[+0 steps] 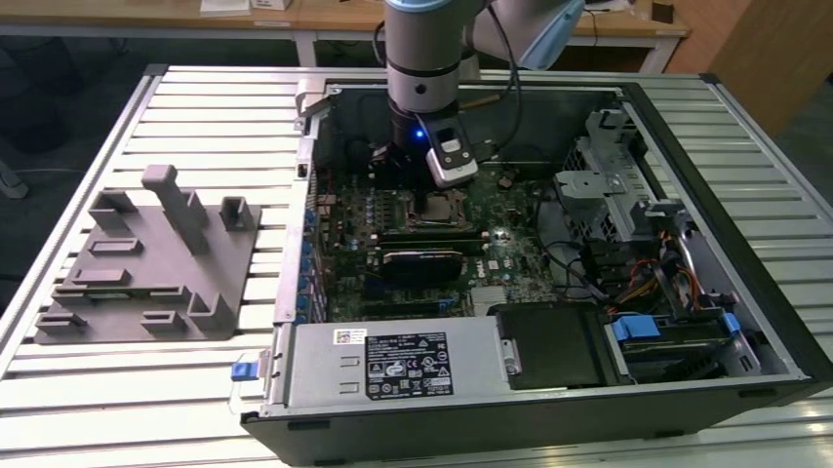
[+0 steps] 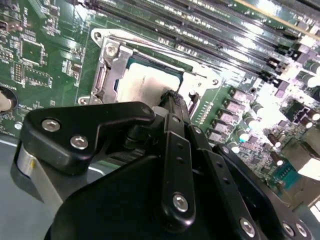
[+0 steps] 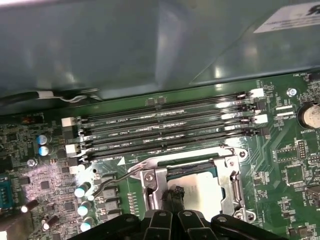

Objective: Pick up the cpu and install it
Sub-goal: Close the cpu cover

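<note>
Silver-grey cpu (image 2: 145, 82) lies flat in the motherboard socket (image 2: 107, 70), straight below my tool (image 2: 172, 96), whose jaws are pinched together, tips touching the cpu's top near one edge.

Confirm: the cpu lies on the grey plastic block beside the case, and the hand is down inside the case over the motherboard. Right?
Wrong on the cpu. Both wrist views show it within the socket frame on the motherboard, not on the grey plastic block. The hand is down inside the case over the motherboard.
</note>
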`<state>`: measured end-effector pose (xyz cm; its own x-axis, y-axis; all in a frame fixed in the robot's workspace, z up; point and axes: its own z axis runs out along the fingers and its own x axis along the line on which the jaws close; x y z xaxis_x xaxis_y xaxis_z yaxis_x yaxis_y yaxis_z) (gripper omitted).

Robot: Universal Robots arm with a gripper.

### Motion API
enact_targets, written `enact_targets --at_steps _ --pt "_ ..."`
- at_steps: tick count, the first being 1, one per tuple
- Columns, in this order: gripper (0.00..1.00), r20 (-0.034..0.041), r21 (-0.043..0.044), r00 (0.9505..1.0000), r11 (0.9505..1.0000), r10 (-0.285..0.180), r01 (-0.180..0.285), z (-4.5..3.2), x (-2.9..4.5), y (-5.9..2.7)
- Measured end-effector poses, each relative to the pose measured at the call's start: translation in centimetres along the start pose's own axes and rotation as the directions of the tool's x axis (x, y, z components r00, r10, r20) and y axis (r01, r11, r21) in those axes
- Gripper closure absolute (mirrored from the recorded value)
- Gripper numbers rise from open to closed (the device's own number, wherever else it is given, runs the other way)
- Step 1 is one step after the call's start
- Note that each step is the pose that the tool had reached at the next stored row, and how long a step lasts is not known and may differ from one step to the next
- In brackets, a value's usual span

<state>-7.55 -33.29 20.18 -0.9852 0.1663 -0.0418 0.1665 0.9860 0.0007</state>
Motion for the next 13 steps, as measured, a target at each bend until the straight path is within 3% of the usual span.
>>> enact_targets --at_steps 5,13 --pt "0.89 -0.0003 -0.0025 1.0000 1.0000 0.000 0.000 0.01 0.79 -0.13" --pt "0.89 -0.0008 -0.0018 1.0000 1.0000 -0.004 0.004 0.35 0.83 -0.15"
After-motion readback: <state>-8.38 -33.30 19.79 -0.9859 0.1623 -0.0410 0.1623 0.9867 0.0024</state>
